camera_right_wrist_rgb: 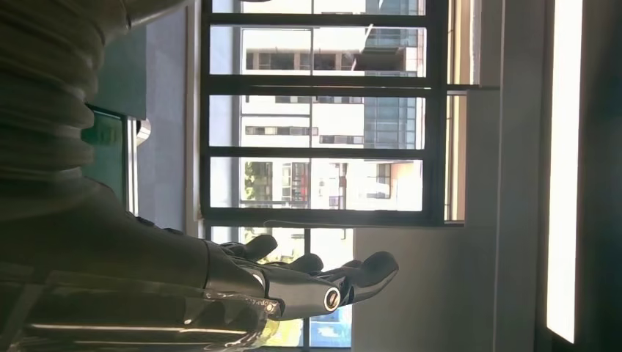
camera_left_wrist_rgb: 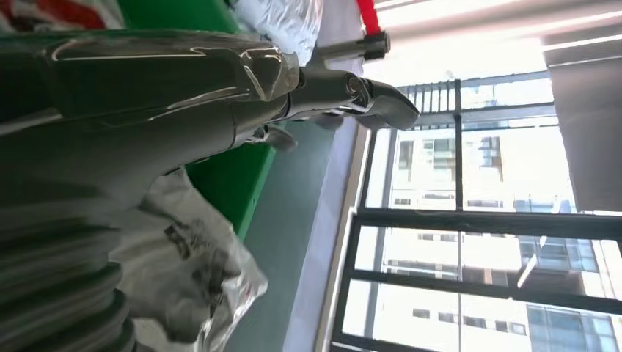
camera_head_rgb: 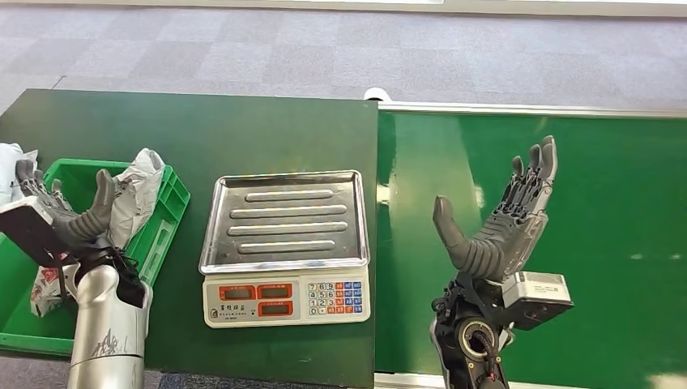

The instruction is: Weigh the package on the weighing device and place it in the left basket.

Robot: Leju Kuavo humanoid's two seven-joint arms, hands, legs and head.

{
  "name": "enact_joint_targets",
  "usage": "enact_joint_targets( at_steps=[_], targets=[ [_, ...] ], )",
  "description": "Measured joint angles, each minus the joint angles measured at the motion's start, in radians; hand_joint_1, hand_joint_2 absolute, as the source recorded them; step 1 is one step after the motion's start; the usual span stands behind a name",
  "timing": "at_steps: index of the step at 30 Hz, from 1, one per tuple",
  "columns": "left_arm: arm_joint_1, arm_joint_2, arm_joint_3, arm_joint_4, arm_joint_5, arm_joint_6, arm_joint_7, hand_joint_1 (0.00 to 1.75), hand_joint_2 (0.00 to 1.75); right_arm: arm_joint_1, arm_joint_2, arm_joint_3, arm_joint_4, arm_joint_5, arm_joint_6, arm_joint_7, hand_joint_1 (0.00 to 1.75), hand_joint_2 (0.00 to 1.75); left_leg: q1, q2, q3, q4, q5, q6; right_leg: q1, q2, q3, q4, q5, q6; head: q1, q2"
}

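My left hand (camera_head_rgb: 61, 219) is spread and empty above the green plastic basket (camera_head_rgb: 166, 212), where the grey crinkled plastic package (camera_head_rgb: 138, 190) lies. My right hand (camera_head_rgb: 502, 223) is spread too, over the green belt (camera_head_rgb: 616, 203). The steel-tray scale (camera_head_rgb: 285, 243) is bare.

You've got a green basket (camera_head_rgb: 166, 212), grey-white pkg (camera_head_rgb: 138, 194), silver ribbed scale tray (camera_head_rgb: 285, 219), green belt (camera_head_rgb: 599, 203).

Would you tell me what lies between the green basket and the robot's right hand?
In the head view, the weighing scale with its bare steel tray lies between the green basket and the right hand, then a bare stretch of green belt.
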Motion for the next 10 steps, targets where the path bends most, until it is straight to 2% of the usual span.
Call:
enact_joint_targets(
  at_steps=[5, 10],
  targets=[
    [0.079, -0.005, -0.073, -0.089, 0.104, -0.031, -0.034, 0.0, 1.75, 0.0, 0.0, -0.004, 0.01, 0.011, 0.014, 0.009, 0.0, 1.75, 0.0, -0.001, 0.0, 0.0, 0.0, 0.0, 0.0, 0.0, -0.001, 0.0, 0.0, 0.0, 0.0, 0.0],
    [0.131, -0.031, -0.146, -0.169, 0.116, -0.036, -0.052, 0.0, 1.75, 0.0, 0.0, -0.008, 0.029, 0.015, 0.024, 0.016, 0.0, 1.75, 0.0, -0.001, 0.0, 0.0, 0.0, 0.0, 0.0, -0.001, 0.0, 0.0, 0.0, 0.0, 0.0, 0.0]
  ],
)
